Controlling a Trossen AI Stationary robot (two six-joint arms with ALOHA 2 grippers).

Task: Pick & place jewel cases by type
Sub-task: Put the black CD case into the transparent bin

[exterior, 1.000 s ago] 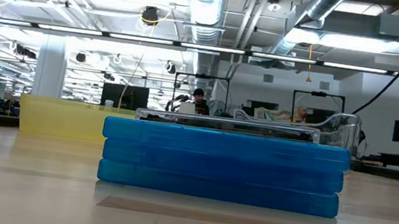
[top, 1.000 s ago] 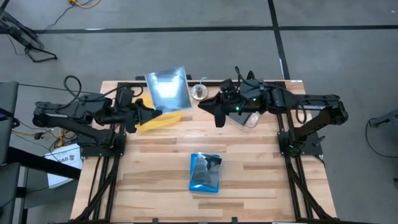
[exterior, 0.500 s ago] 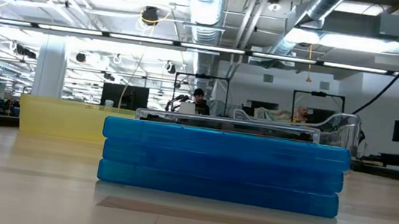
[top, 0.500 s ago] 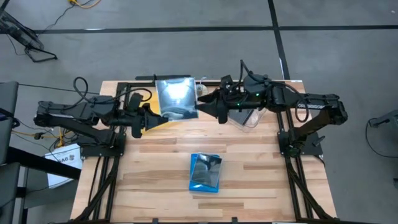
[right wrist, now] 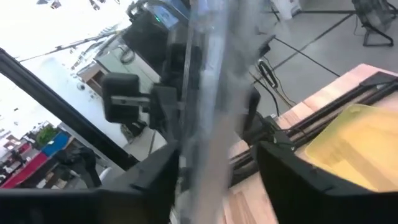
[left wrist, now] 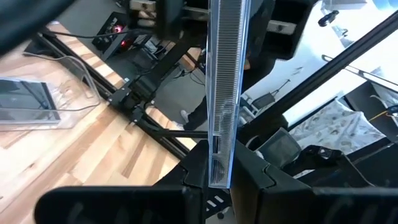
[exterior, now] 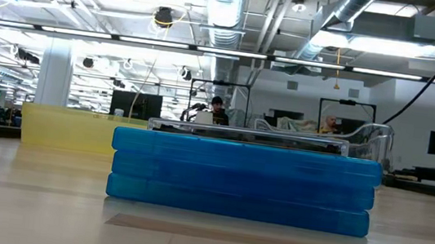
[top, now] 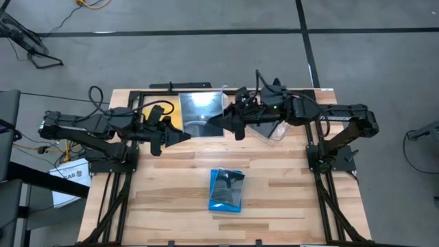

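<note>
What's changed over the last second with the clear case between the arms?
The clear jewel case, pinched in the left gripper, has shifted rightward toward the right gripper, which reached in and now straddles its other edge, jaws apart. The stack of blue cases, yellow tray and clear tub stayed put.

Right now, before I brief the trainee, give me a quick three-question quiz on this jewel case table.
1. True or false: the left gripper clamps the clear jewel case above the table.
2. How many blue cases are in the stack? A two, B three, C five.
3. Fill in: the open gripper straddling the held case is the ___ gripper.
Key: 1 true; 2 B; 3 right.
</note>
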